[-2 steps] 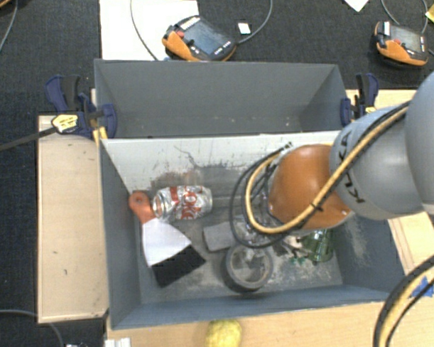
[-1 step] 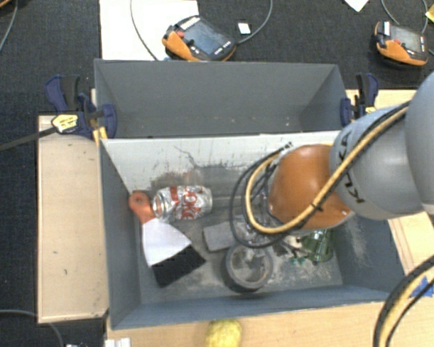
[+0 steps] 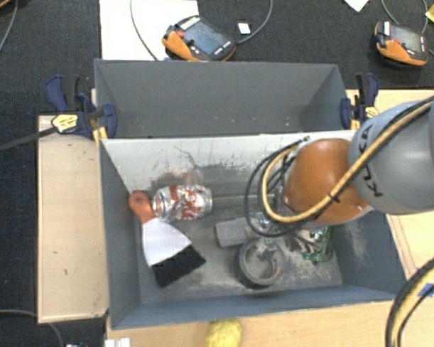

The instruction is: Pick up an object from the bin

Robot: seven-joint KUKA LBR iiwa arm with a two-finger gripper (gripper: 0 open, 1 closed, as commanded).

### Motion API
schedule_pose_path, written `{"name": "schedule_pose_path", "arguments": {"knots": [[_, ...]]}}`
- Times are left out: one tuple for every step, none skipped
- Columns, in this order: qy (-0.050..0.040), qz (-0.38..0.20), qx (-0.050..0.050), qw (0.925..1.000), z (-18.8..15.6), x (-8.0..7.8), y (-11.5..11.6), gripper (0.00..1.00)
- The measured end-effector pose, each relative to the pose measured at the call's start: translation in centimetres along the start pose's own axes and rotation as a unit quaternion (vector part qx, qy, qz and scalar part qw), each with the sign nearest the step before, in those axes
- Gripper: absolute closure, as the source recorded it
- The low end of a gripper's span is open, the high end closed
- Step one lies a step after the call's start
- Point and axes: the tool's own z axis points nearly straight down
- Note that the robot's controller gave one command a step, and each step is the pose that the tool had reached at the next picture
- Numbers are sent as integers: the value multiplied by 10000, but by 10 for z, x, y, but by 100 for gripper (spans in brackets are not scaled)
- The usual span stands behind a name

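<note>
My gripper reaches down from under the arm's orange cover into the near right part of the bin. Its tip sits inside a dark grey ring-shaped roll that lies flat on the bin floor. A small grey block lies just left of the gripper, touching or nearly touching the ring's far edge. To the right of the gripper, a small green and white thing is partly hidden under the cover.
At the left of the bin lie a crushed red and white can with a brush's orange handle beside it. Nearer the front are the brush's white ferrule and black bristles. The arm covers the bin's right side.
</note>
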Motion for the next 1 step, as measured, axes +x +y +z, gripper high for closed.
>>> {"name": "schedule_pose_path", "arguments": {"knots": [[0,4,0,10000,0,0,0,100]]}}
